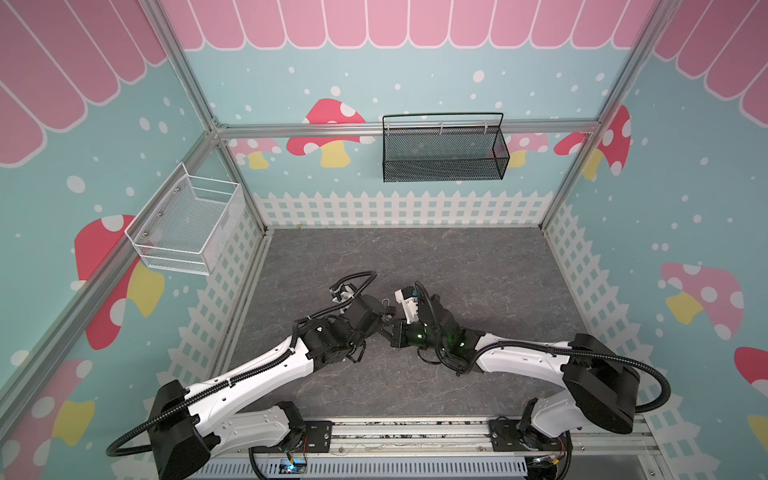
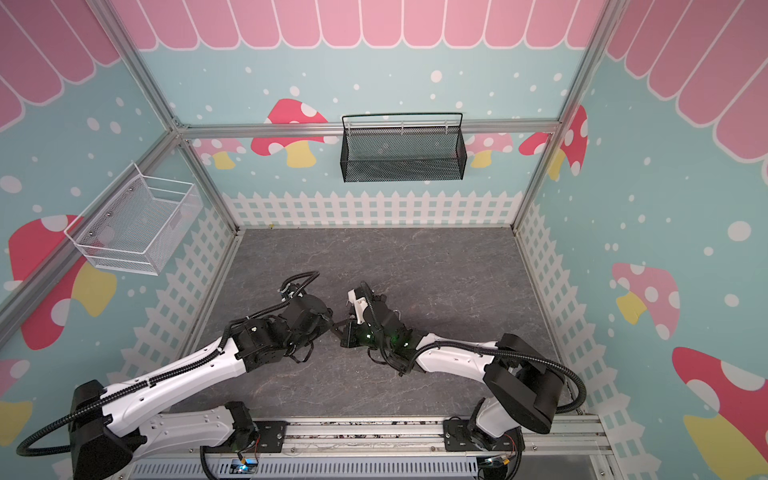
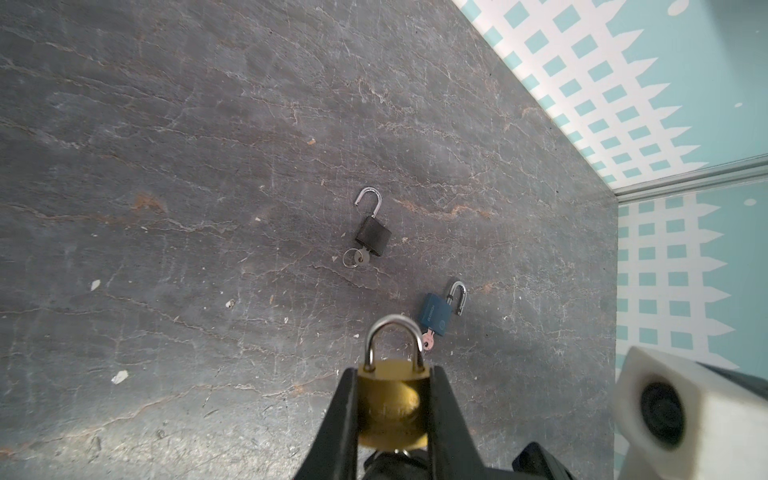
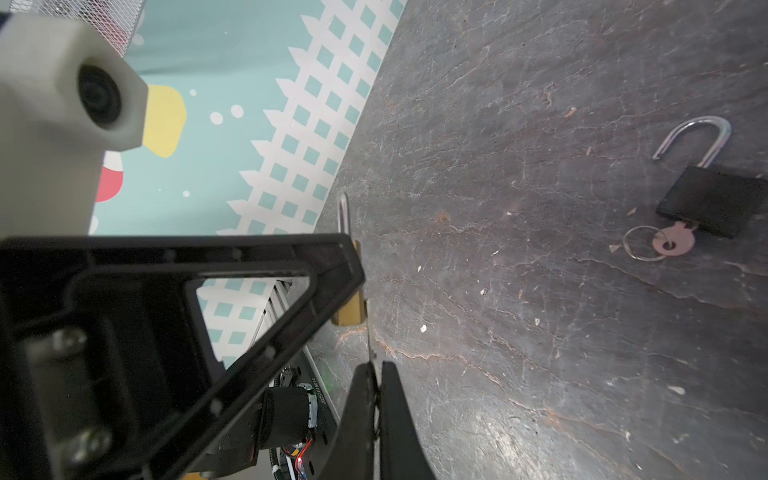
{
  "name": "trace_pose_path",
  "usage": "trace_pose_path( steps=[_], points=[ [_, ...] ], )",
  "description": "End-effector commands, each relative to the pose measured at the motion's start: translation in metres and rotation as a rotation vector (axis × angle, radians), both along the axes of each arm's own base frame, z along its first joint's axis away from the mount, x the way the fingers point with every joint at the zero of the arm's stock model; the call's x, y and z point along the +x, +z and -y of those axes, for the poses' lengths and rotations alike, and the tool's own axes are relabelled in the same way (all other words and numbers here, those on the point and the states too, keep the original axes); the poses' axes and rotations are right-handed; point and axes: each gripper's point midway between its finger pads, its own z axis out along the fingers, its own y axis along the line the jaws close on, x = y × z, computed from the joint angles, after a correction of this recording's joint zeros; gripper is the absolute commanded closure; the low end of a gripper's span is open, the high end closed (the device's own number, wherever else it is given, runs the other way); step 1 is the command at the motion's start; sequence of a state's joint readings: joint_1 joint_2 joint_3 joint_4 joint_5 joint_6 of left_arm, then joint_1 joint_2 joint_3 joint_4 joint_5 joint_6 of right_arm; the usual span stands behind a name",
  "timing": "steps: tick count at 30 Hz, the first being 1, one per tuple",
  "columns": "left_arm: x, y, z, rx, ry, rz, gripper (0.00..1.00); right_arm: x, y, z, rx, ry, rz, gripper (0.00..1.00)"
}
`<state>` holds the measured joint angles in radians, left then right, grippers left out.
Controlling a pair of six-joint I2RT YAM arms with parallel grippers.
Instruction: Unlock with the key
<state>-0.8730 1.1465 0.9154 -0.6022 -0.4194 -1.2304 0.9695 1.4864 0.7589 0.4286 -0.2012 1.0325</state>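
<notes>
My left gripper (image 3: 392,374) is shut on a brass padlock (image 3: 390,399), clamping its body from both sides; the steel shackle (image 3: 390,332) stands closed beyond the fingertips. My right gripper (image 4: 376,368) is shut on a thin key (image 4: 369,345), seen edge-on. The key's blade runs up to the underside of the brass padlock (image 4: 351,316). In both top views the two grippers meet tip to tip above the middle of the table, left gripper (image 1: 382,320) facing right gripper (image 1: 394,328).
A black padlock (image 3: 373,237) lies on the grey table (image 3: 166,166) with its shackle open and a ringed key (image 3: 357,257) in it. A blue padlock (image 3: 435,313), shackle open, holds a pink key (image 3: 428,343). A white basket (image 1: 187,228) and a black basket (image 1: 444,149) hang on the walls.
</notes>
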Motion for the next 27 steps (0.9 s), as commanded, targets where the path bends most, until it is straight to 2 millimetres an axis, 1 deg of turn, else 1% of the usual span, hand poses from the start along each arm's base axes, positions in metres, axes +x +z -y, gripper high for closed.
trace_pose_path(
  steps=[1, 4, 7, 11, 19, 27],
  points=[
    [0.001, 0.013, -0.004, -0.01, 0.026, 0.026, 1.0, -0.007, 0.019, -0.014, 0.042, 0.051, 0.021, 1.0],
    [0.002, 0.016, -0.004, -0.011, 0.025, 0.034, 1.0, -0.01, 0.013, -0.017, 0.037, 0.065, -0.009, 1.0],
    [0.001, 0.016, -0.006, -0.008, 0.032, 0.038, 1.0, -0.009, 0.015, -0.015, 0.032, 0.053, 0.003, 1.0],
    [0.001, 0.019, -0.012, 0.002, 0.045, 0.051, 1.0, -0.008, 0.008, -0.009, -0.016, 0.036, -0.002, 1.0],
    [0.001, 0.013, -0.015, 0.015, 0.055, 0.042, 1.0, -0.006, 0.02, -0.007, -0.008, 0.029, 0.027, 1.0],
    [0.001, 0.012, -0.012, 0.015, 0.049, 0.033, 1.0, -0.003, 0.024, -0.01, 0.002, 0.024, 0.037, 1.0]
  ],
)
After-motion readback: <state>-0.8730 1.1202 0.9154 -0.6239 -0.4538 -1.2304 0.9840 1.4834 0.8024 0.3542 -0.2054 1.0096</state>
